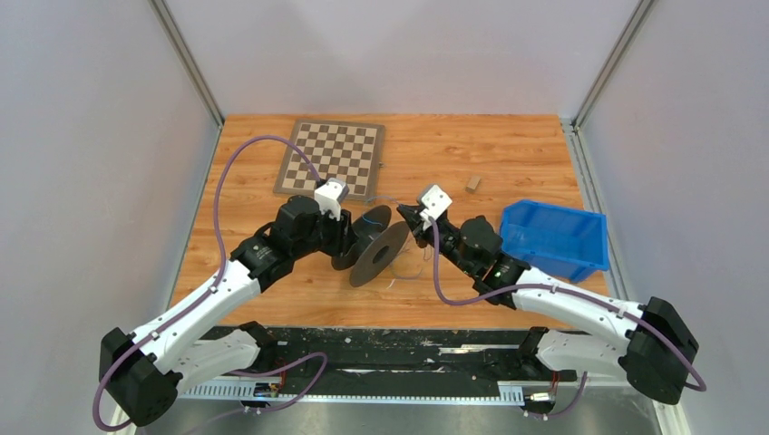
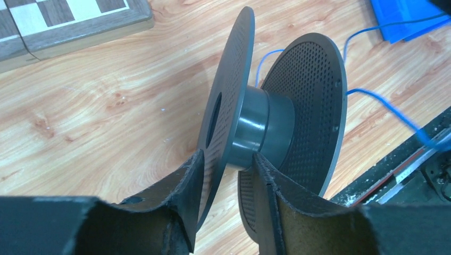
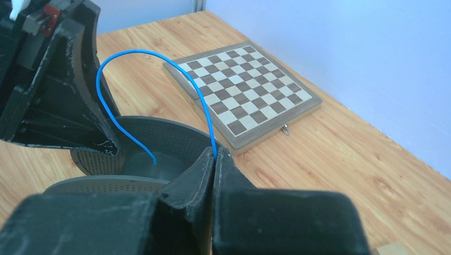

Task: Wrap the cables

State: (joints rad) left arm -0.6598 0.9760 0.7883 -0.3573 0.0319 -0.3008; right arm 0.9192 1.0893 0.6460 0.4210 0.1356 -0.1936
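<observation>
While the left claw (image 2: 228, 159) stands astride the near disc of the grey spool (image 2: 311, 90), one finger outside it and the other between the discs under the hub (image 2: 263, 127), a gap shows beside the inner finger. The jaws are spread, and whether they bear the spool's weight cannot be told. On the right claw (image 3: 214, 158) the fingers are pressed together, pinching the blue cable (image 3: 114, 64). The cable arcs up from the pinch and drops onto the hub between the discs.

Progress, as judged: barely begun. The hub looks bare, with no turns laid on it, and only one end appears to reach it. Nearly all the winding is left.

The views differ as follows.
- **Right wrist:** it best shows the pinch and the cable's run to the hub.
- **Left wrist:** it alone shows the bare hub and slack trailing off past the far disc.
- **Overhead:** it alone shows both arms meeting at the spool in the middle of the table (image 1: 453, 145). A faint thin loop (image 1: 410, 268) lies on the wood just beside the spool, too fine to follow.
</observation>
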